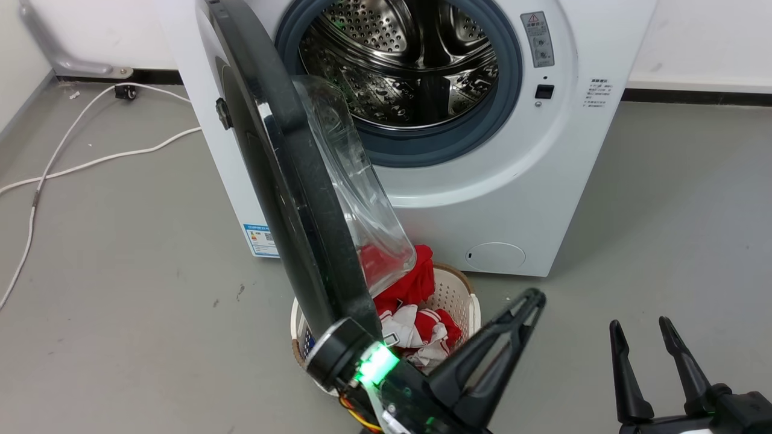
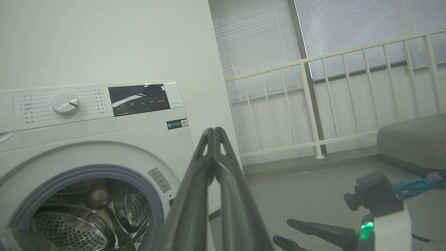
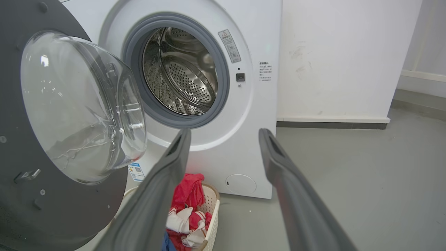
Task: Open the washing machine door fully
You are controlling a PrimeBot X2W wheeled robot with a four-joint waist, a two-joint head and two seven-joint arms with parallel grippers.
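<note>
The white washing machine (image 1: 482, 199) (image 2: 139, 139) (image 3: 258, 42) stands with its steel drum exposed. Its black washing machine door (image 1: 289, 181) (image 3: 69, 216) is swung out toward me, edge-on in the head view, with the clear glass bowl (image 1: 356, 187) (image 3: 80, 104) facing the drum. My left gripper (image 1: 531, 301) (image 2: 213, 134) is shut on nothing; its wrist sits by the door's lower edge and its fingers point away to the right. My right gripper (image 1: 639, 328) (image 3: 224, 134) (image 2: 285, 232) is open and empty, low on the right, apart from the door.
A cream laundry basket (image 1: 458, 289) (image 3: 212, 198) with red and white clothes stands on the floor under the door, in front of the machine. White cables (image 1: 90, 163) trail over the grey floor at left. A white railing (image 2: 313, 104) runs to the right of the machine.
</note>
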